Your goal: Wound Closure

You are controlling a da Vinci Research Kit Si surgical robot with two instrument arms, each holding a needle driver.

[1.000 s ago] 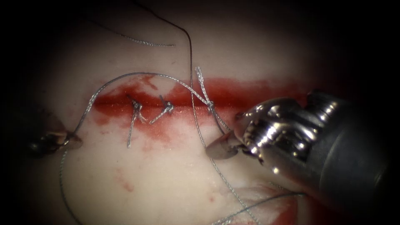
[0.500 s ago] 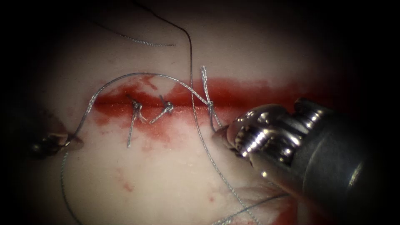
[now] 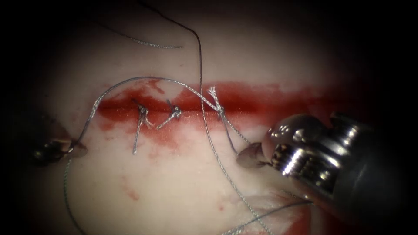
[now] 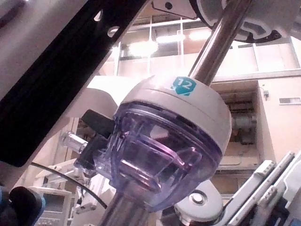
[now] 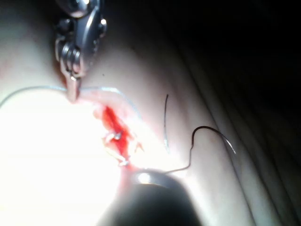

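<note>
A: What did the left arm's small steel needle driver (image 3: 65,146) hold?

B: Its jaws were closed on the grey braided thread (image 3: 130,80), low beside the left end of the long red cut (image 3: 270,102). From there the thread rose in an arch to the knot (image 3: 219,109) on the cut. I think it was gripped far out so that this strand had an anchor.

A: And the right arm's shiny needle driver (image 3: 251,154)?

B: It was just below the cut, toward the right. Its jaws looked closed on a short strand that came down from the same knot, so the two tools held the knot from opposite sides.

A: Where was the needle?

B: Neither tool had it. In the right wrist view a thin dark hooked curve (image 5: 211,129) lay on the pale pork tissue (image 3: 174,187), well apart from the cut. I could not tell whether it was needle or thread.

A: Other stitches?

B: Two knotted stitches (image 3: 143,112) sat in the red fluid (image 3: 244,98), left of that knot.
</note>
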